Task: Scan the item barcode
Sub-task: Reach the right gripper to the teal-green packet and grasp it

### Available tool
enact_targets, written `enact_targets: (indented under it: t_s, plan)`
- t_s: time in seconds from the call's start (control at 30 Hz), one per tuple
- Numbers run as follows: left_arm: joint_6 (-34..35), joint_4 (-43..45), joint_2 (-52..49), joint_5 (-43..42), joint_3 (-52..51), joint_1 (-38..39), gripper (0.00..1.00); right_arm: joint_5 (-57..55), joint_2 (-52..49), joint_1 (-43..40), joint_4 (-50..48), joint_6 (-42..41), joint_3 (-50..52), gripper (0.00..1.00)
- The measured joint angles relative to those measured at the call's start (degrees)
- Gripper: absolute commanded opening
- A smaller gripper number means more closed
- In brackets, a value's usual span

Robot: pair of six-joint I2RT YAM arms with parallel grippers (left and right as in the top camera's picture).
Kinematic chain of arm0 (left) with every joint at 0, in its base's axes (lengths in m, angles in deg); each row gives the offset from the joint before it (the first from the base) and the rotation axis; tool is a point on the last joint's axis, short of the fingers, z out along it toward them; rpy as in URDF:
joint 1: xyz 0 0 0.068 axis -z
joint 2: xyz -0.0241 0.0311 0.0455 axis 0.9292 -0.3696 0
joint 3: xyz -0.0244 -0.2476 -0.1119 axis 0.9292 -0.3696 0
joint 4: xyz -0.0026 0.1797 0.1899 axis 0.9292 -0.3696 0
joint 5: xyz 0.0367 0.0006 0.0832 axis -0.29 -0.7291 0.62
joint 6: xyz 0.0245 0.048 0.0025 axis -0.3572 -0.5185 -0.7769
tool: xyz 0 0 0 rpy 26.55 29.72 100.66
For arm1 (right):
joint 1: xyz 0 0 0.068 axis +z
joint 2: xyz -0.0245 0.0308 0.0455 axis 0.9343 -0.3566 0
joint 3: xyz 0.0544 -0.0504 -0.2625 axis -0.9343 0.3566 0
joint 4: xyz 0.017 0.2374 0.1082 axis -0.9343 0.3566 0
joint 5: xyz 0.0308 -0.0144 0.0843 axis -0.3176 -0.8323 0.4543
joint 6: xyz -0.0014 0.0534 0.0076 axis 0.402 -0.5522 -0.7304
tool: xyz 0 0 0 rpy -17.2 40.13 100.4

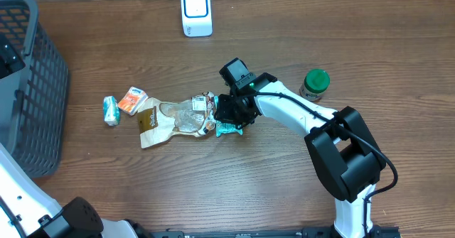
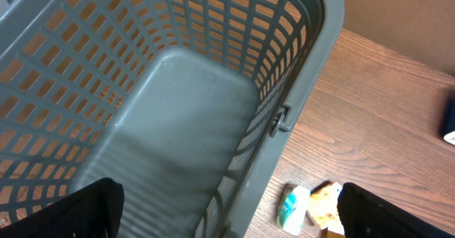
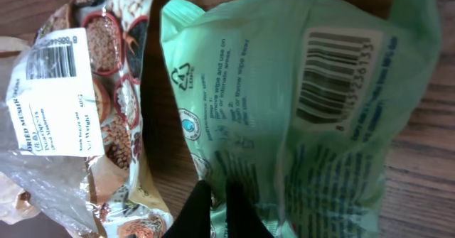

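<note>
Right end effector (image 3: 217,206) is pinched narrow on the crinkled mint-green plastic packet (image 3: 298,138), whose rectangular barcode (image 3: 334,74) sits just ahead. To one side, a glossy clear mushroom bag (image 3: 92,103) lies on the grained wooden table (image 3: 423,195).

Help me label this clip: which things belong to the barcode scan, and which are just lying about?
Job: green packet, its barcode, white scanner, right gripper pinching it.
Lying about: grey basket, green-lidded jar, mushroom bag, small white packet, orange packet.
</note>
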Motion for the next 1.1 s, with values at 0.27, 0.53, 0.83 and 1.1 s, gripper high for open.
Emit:
enact_targets:
  t_s: [0.27,0.53,0.83,1.1]
  plan:
    - [0.0,0.0,0.0,0.02,0.0,0.0,0.99,1.62,-0.35,-1.2,6.45,9.42,-3.26,0.53]
    - [0.0,-0.02,0.0,0.0,0.0,0.0,1.0,4.02,-2.89,-7.43,19.32,26.1,-14.43,0.27]
    - [0.0,0.0,0.0,0.0,0.0,0.0,0.99,6.67,-2.89,-1.27,21.64,20.41,-11.47,0.22]
    - [0.0,0.0,0.0,0.0,0.0,0.0,1.0,-1.62,-2.91,-0.46,23.65,13.51,-6.38,0.22]
